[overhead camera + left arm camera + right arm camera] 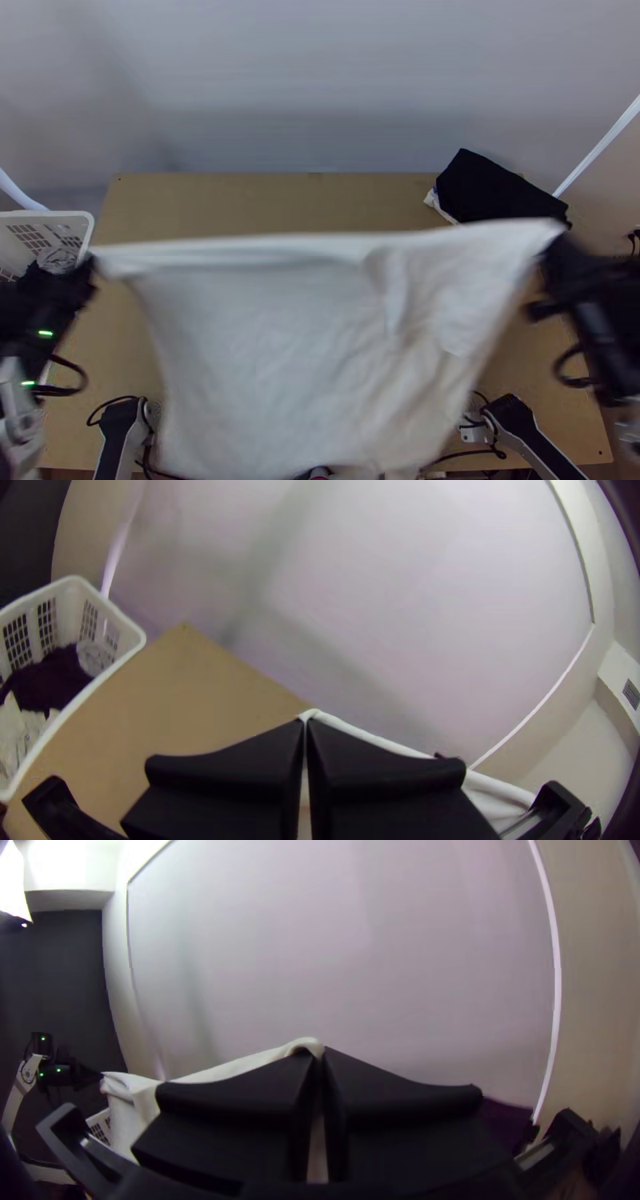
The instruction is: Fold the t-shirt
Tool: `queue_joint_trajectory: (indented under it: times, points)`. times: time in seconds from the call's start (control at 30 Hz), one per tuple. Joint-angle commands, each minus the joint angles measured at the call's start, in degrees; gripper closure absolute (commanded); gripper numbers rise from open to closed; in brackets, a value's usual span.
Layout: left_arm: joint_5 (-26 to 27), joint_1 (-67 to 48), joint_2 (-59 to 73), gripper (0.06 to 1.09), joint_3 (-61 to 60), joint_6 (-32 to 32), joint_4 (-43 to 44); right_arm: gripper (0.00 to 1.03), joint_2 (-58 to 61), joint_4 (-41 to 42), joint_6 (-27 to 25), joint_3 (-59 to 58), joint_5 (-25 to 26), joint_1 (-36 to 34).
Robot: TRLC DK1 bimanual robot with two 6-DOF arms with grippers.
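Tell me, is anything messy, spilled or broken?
Nothing looks spilled or broken. One untidy bit: pale cloth pokes out from under the black cloth at the far right of the table. The white shirt hanging between the left tool and right tool looks normal for folding.

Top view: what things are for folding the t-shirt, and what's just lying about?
For folding:
white cloth t-shirt
left black pincer
right black pincer

Just lying about:
heaped black cloth
pale cloth peeking from under it
white plastic basket
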Motion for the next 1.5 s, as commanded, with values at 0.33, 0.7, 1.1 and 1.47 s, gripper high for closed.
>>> queue_joint_trajectory:
  times: [0.33, 0.7, 1.1, 1.47]
  points:
    - [0.61, 0.47, 7.0, 1.05, -17.77, 3.22, 17.25, 1.0, 6.56, 21.66, 6.64, -27.87, -0.71, -1.57]
    - [-0.53, 0.12, 40.13, 1.05, -10.03, 5.06, 33.86, 1.0, 36.97, 33.0, 11.48, -17.59, -4.31, -8.43]
    - [-2.64, 0.12, 67.91, 1.05, 9.39, 5.59, 38.08, 1.0, 65.01, 33.35, 12.36, 5.44, -4.4, -11.68]
    - [-5.71, -1.73, 82.23, 1.05, 26.35, 3.04, 35.7, 1.0, 83.56, 28.08, 13.32, 25.83, -4.31, -13.08]
